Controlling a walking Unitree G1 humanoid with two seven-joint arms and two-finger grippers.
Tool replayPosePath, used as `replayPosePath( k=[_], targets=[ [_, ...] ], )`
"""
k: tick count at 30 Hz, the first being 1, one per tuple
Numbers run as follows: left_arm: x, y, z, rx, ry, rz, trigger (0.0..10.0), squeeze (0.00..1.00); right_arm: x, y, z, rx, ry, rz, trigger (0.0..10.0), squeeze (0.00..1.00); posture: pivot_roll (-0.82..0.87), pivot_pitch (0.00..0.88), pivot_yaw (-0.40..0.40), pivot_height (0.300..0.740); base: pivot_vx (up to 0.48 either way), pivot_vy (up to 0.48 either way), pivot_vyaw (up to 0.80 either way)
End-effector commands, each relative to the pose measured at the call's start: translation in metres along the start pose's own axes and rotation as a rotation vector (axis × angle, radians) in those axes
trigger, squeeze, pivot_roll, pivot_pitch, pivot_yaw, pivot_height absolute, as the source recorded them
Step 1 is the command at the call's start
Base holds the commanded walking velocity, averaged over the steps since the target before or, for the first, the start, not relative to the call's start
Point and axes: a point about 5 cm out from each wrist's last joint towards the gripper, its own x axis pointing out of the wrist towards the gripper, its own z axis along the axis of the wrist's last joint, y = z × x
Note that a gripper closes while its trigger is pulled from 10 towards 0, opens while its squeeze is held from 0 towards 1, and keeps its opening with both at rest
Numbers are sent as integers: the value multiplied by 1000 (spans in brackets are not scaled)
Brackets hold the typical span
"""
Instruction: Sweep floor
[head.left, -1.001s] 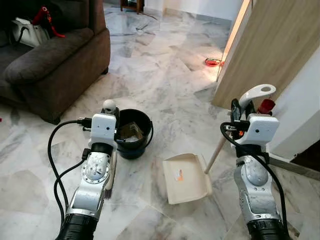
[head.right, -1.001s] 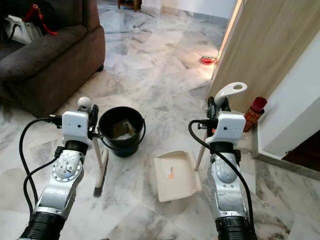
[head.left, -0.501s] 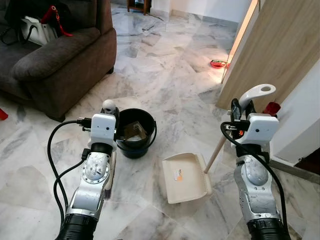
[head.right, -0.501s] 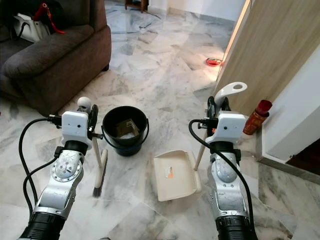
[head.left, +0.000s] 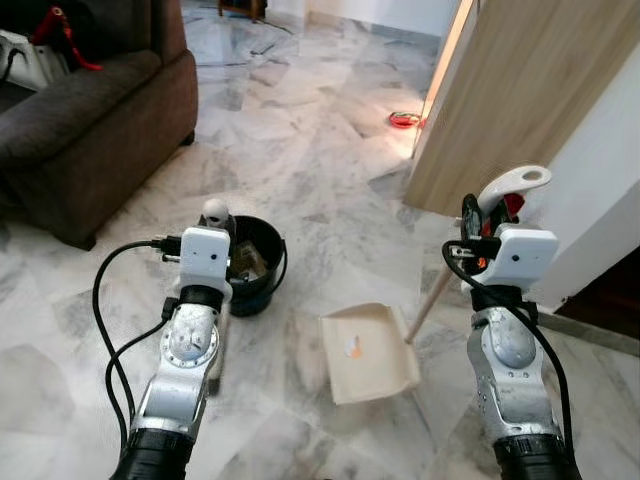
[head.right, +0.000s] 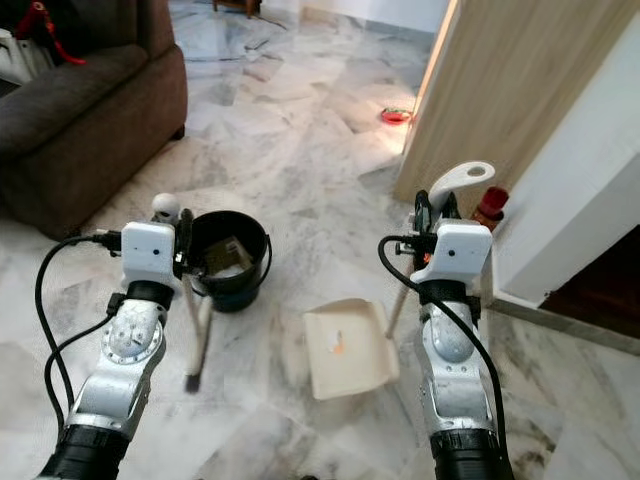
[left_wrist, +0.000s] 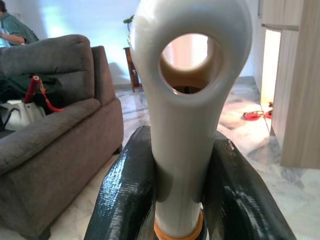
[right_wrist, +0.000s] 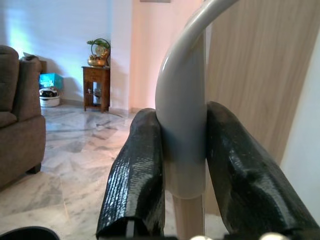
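Now, by label:
Left tool (left_wrist: 182, 200): clamped on broom handle (left_wrist: 192, 100), fingers (left_wrist: 125, 190) pressed to both sides, just below the hanging hole.
Right tool (right_wrist: 182, 170): clamped on dustpan handle (right_wrist: 184, 130), near its curved top.
Broom (head.right: 195, 335): upright, bristles just above the marble floor (head.left: 310, 150), just beside the bucket.
Dustpan (head.left: 368, 350): held just off the floor between both arms, an orange scrap inside.
Bucket (head.left: 250, 275): black, rubbish within, near the sofa (head.left: 90, 130).
Risk: bucket knocked over by a wide broom stroke; scrap spilled if dustpan tilts; handle slipping through smooth fingers.
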Motion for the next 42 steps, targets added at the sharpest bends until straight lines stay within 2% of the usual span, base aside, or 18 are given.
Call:
replayPosePath(
  k=[1, 8, 13, 42],
  targets=[
    [2, -2, 8, 21, -45, -7, 10000, 0, 4, -6, 8, -4, -40, -15, 10000, 0, 99, 91, -79, 740, 0, -341, 0],
    [2, -2, 8, 18, -46, -5, 10000, 0, 4, -6, 7, -3, -36, -13, 10000, 0, 99, 91, -81, 740, 0, -344, 0],
    [2, -2, 8, 16, -47, -6, 10000, 0, 5, -6, 7, 4, -28, -11, 10000, 0, 98, 92, -82, 740, 0, -319, -800],
    [2, -5, 8, -3, -49, -25, 10000, 0, 4, -4, 5, -7, -20, -6, 10000, 0, 92, 68, -78, 740, 0, 0, -800]
  ],
)
